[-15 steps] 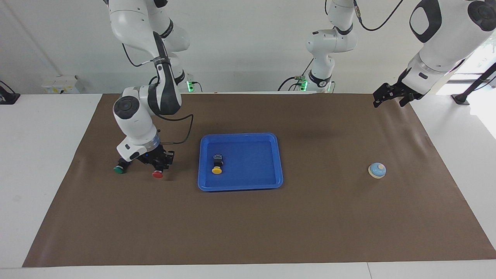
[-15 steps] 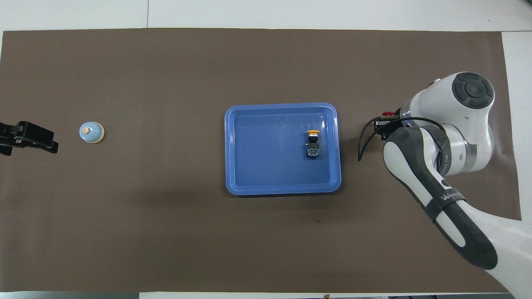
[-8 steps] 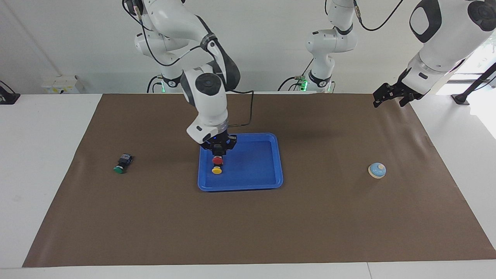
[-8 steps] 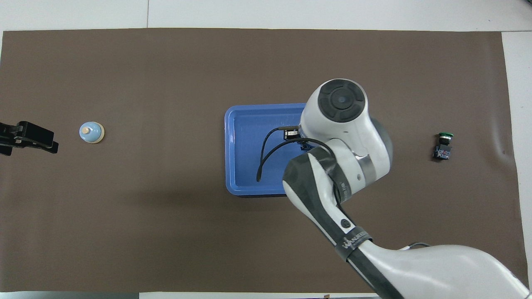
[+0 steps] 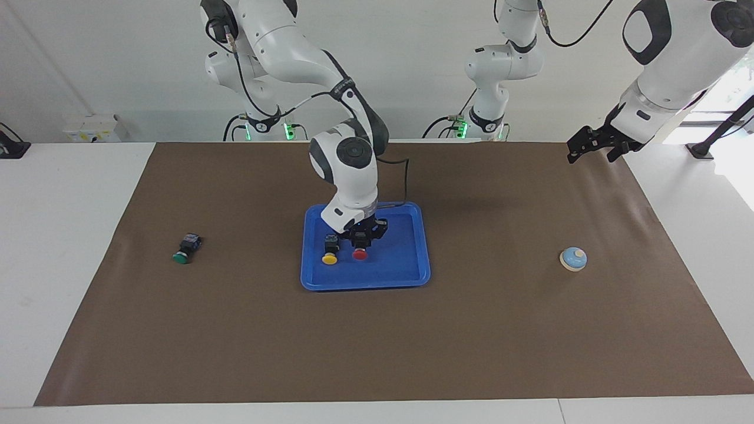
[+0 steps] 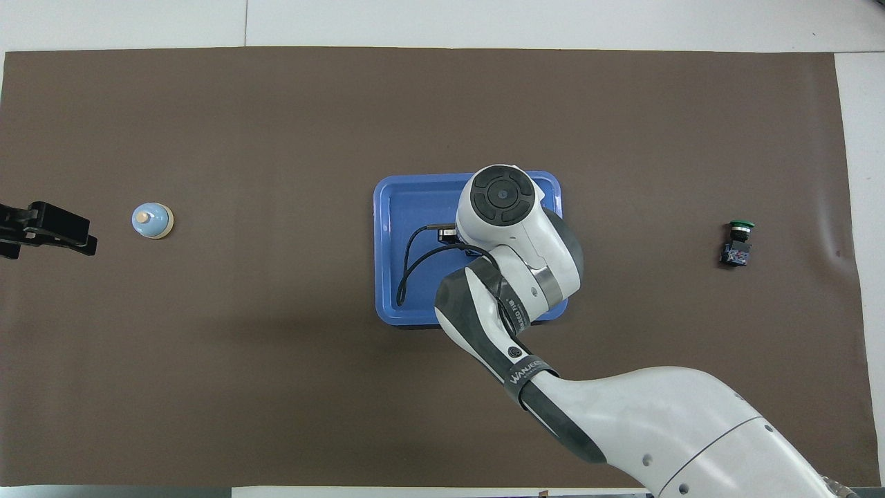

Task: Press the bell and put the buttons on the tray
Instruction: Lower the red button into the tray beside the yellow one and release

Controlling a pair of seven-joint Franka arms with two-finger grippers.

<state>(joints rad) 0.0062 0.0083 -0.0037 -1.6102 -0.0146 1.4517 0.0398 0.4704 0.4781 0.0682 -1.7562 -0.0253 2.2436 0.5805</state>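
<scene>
The blue tray [image 5: 406, 272] [image 6: 387, 277] lies mid-mat. In it rests the yellow button [image 5: 330, 254]. Beside that, my right gripper [image 5: 360, 240] is shut on the red button [image 5: 360, 254], held low over the tray floor. The overhead view hides both of these buttons under the right arm's wrist. The green button [image 5: 185, 250] [image 6: 738, 242] lies on the mat toward the right arm's end. The light blue bell [image 5: 573, 258] [image 6: 151, 220] stands toward the left arm's end. My left gripper [image 5: 591, 148] [image 6: 43, 232] waits open in the air near the bell's end of the mat.
A brown mat [image 5: 506, 330] covers the table. The right arm's elbow and forearm [image 6: 622, 415] hang over the mat on the robots' side of the tray. White table edge surrounds the mat.
My right gripper has carried the red button from beside the green one to the tray, then lowered it next to the yellow button. The left arm has not moved.
</scene>
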